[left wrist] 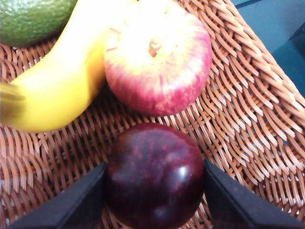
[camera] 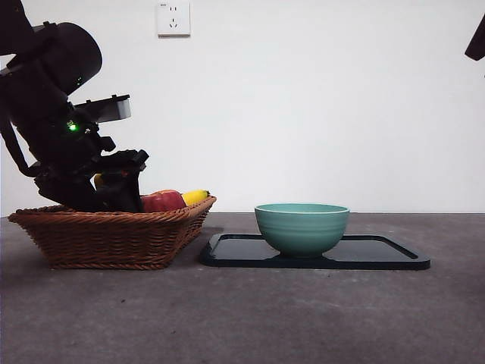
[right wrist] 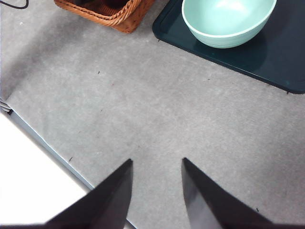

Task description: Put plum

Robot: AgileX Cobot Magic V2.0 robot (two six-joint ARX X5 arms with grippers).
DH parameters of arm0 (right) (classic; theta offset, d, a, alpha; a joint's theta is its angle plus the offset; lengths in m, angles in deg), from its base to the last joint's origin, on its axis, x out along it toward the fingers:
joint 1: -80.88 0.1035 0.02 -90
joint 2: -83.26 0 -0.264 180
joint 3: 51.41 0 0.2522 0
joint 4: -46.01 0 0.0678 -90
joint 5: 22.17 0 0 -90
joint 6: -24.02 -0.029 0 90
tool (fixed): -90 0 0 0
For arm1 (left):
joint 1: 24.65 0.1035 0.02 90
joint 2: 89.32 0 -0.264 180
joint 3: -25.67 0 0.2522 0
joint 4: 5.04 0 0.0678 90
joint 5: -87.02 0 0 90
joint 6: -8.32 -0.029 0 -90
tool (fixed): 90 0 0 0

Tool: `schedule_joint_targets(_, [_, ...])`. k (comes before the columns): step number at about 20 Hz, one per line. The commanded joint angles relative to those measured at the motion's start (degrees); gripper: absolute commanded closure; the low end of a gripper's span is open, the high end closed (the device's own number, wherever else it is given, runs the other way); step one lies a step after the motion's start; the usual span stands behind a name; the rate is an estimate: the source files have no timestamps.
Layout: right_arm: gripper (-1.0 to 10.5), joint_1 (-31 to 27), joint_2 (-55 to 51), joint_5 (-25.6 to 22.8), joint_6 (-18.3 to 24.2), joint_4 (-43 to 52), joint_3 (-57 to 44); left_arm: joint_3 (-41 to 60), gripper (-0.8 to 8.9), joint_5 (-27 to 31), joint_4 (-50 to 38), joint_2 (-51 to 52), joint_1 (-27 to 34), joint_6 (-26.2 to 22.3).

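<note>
The plum [left wrist: 155,174], dark maroon and glossy, lies on the weave of the wicker basket [left wrist: 248,109]. My left gripper [left wrist: 155,177] reaches down into the basket, and its two black jaws press against the plum's two sides. In the front view the same gripper [camera: 121,189] is sunk behind the basket [camera: 114,236] rim at the left, and the plum is hidden there. My right gripper [right wrist: 155,164] hangs open over bare grey table with nothing between its jaws; in the front view it is only a black tip [camera: 476,38] at the top right corner.
A red apple [left wrist: 157,57], a yellow banana [left wrist: 57,86] and a green fruit [left wrist: 33,16] crowd the basket just beyond the plum. A teal bowl [camera: 301,226] stands on a dark tray [camera: 383,256] to the right of the basket.
</note>
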Motion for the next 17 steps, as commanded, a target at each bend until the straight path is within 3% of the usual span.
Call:
schedule_joint_targets(1, [7.8, 0.28, 0.28, -0.17, -0.46, 0.55, 0.33, -0.46, 4.31, 0.07, 0.22, -1.79, -0.22, 0.11])
schedule_joint_targets(5, [7.8, 0.28, 0.28, -0.17, -0.44, 0.59, 0.33, -0.52, 4.31, 0.02, 1.2, 1.9, -0.33, 1.95])
schedule_joint_targets(10, [7.8, 0.28, 0.28, -0.15, -0.39, 0.59, 0.33, -0.66, 4.35, -0.83, 7.15, 19.37, -0.83, 3.41])
schedule_joint_targets(17, [7.8, 0.28, 0.28, -0.15, -0.39, 0.79, 0.33, -0.74, 4.4, -18.36, 25.86, 42.34, -1.77, 6.38])
